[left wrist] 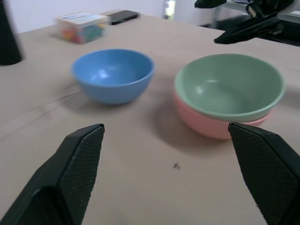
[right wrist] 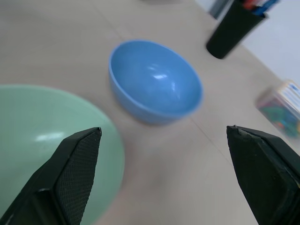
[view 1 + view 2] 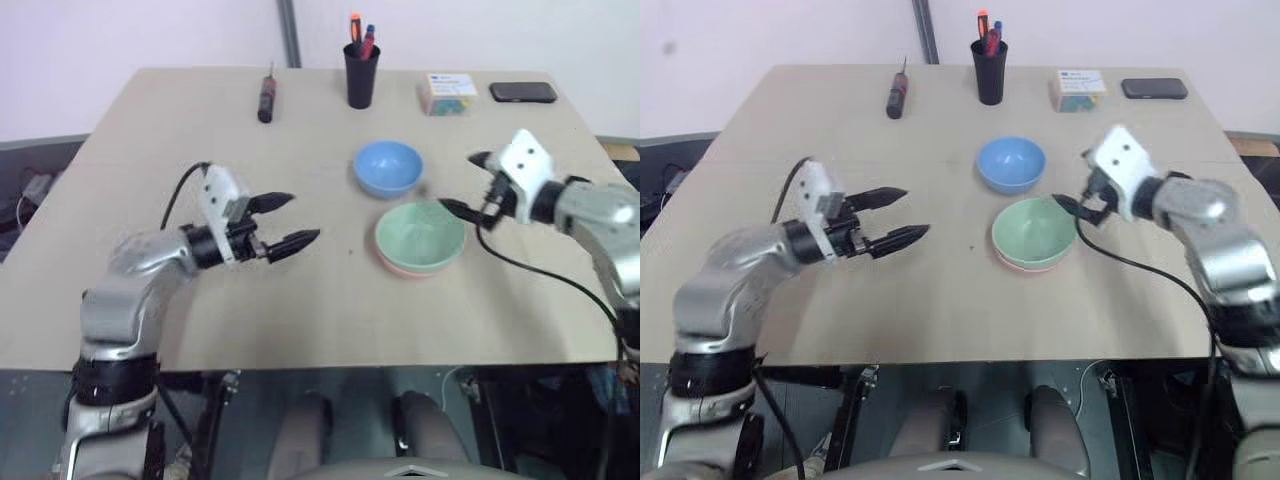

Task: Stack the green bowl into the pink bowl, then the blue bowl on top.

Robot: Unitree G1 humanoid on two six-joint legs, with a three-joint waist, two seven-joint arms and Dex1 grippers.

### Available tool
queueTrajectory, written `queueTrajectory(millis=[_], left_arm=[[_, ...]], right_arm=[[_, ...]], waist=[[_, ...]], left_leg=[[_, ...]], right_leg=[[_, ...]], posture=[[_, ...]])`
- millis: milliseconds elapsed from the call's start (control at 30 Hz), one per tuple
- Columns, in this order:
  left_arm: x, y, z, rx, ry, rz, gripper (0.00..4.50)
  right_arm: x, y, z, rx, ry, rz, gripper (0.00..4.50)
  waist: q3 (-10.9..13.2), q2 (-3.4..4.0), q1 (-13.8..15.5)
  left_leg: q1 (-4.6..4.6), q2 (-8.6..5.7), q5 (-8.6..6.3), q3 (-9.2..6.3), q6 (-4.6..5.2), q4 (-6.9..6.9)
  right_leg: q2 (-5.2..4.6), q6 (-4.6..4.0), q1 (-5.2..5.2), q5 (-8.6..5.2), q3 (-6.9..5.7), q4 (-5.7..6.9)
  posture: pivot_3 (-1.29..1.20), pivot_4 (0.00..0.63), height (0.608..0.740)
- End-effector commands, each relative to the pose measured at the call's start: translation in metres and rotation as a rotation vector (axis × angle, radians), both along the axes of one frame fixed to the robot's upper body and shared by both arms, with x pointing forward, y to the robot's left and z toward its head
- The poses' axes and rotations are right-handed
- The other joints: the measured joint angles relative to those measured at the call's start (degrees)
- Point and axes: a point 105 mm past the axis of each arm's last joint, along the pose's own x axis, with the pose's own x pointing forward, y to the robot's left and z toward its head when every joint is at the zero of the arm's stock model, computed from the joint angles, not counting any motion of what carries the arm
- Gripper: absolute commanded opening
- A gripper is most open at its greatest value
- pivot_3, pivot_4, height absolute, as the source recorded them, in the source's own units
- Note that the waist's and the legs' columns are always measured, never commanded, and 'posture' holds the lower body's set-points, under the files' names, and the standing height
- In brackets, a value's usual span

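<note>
Ahead of the right jaws: blue bowl point(image 2: 154, 82), upright on the table point(image 3: 300, 300), framed between the two spread fingertips; a black pen cup point(image 2: 234, 28) farther off beyond it.

Right gripper point(image 3: 468, 185): jaws wide apart, holding nothing; hangs just beside the far rim of the stacked pair, aimed toward the blue bowl. Probably lined up this way so that the open fingers can straddle that bowl's wall.

Under the right jaws' near finger: green bowl point(image 3: 420, 234), nested inside the pink bowl point(image 3: 405, 268), only a thin pink edge peeking out below the green rim. Sits level, so the first half of the job looks done.

Left gripper point(image 3: 291, 220): jaws spread wide, empty; points level across the table toward the stack, well apart from it. Seems parked clear so as not to block the right arm's path.

Ahead of the left jaws: stacked pair toward one fingertip, blue bowl toward the other, both apart from the fingers.

Blue bowl versus stack: close beside each other, not touching; a short lift and carry should be enough.

Far beyond both jaws: screwdriver point(image 3: 266, 100), colourful box point(image 3: 448, 94), phone point(image 3: 523, 92), all out of the way.

Step in hand, as judged: reaching for the blue bowl.
</note>
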Motion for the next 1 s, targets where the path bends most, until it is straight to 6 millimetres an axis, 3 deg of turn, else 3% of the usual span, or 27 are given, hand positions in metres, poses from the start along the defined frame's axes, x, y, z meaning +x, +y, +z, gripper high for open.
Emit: queueTrajectory(millis=[33,233,433,567,700,833,867,900,1000], left_arm=[[-0.007,0.005,0.014,-0.004,-0.09,0.067,4.45],[-0.023,0.015,0.008,0.017,-0.082,0.11,4.45],[-0.027,0.023,0.019,0.029,-0.106,0.112,4.45],[-0.029,0.029,0.026,0.051,-0.121,0.103,4.45],[-0.033,0.032,0.032,0.049,-0.114,0.067,4.5],[-0.041,0.031,0.03,0.025,-0.059,0.005,4.5],[-0.043,0.03,0.029,0.02,-0.047,-0.016,4.5],[-0.047,0.028,0.028,0.02,-0.033,-0.05,4.5],[-0.057,0.024,0.025,0.034,0.018,-0.147,4.5]], right_arm=[[0.012,0.021,0.008,-0.011,0.019,0.044,4.5],[0.036,0.075,0.007,0.046,0.128,0.07,4.5],[0.055,0.093,-0.008,0.03,0.188,0.031,4.5],[0.062,0.094,-0.015,-0.003,0.213,0.011,4.5],[0.069,0.092,-0.024,-0.056,0.215,-0.011,3.53],[0.07,0.099,-0.027,-0.07,0.212,0.008,2.0],[0.069,0.101,-0.026,-0.071,0.21,0.02,1.43],[0.069,0.103,-0.024,-0.073,0.203,0.03,1.28],[0.069,0.106,-0.019,-0.079,0.188,0.05,0.18]], waist=[[0.0,-0.01,0.38],[0.01,-0.01,0.42],[0.0,-0.01,0.55],[0.01,-0.01,-0.13],[0.01,0.0,-1.1],[0.02,0.01,-1.71],[0.02,0.01,-1.85],[0.02,0.01,-2.03],[0.04,0.02,-2.29]], left_leg=[[-0.01,0.0,0.0,0.0,0.0,-0.01],[0.03,0.01,0.01,0.03,-0.02,-0.21],[0.02,-0.14,0.04,-0.01,-0.07,-0.46],[0.01,-0.14,0.19,0.09,-0.33,-0.67],[-0.02,-0.13,0.22,0.12,-0.39,-0.79],[0.0,-0.09,0.21,0.16,-0.36,-0.82],[-0.01,-0.08,0.21,0.16,-0.36,-0.83],[0.0,-0.08,0.2,0.16,-0.36,-0.84],[-0.02,-0.09,0.19,0.17,-0.34,-0.84]], right_leg=[[0.0,0.0,-0.02,0.0,0.0,0.01],[-0.01,-0.02,-0.09,0.01,0.0,0.03],[-0.14,-0.02,-0.15,0.01,-0.06,-0.04],[-0.12,-0.03,-0.34,0.0,0.02,-0.02],[-0.11,-0.05,-0.4,-0.01,0.04,-0.04],[-0.08,-0.05,-0.44,-0.01,0.08,-0.02],[-0.08,-0.05,-0.46,-0.01,0.07,-0.01],[-0.07,-0.05,-0.46,-0.01,0.07,-0.01],[-0.08,-0.05,-0.48,-0.01,0.09,-0.01]], posture=[[0.0,0.15,0.74],[0.0,0.15,0.74],[0.0,0.15,0.74],[0.0,0.15,0.74],[0.0,0.15,0.74],[0.0,0.15,0.74],[0.0,0.15,0.74],[0.0,0.15,0.74],[0.0,0.15,0.74]])
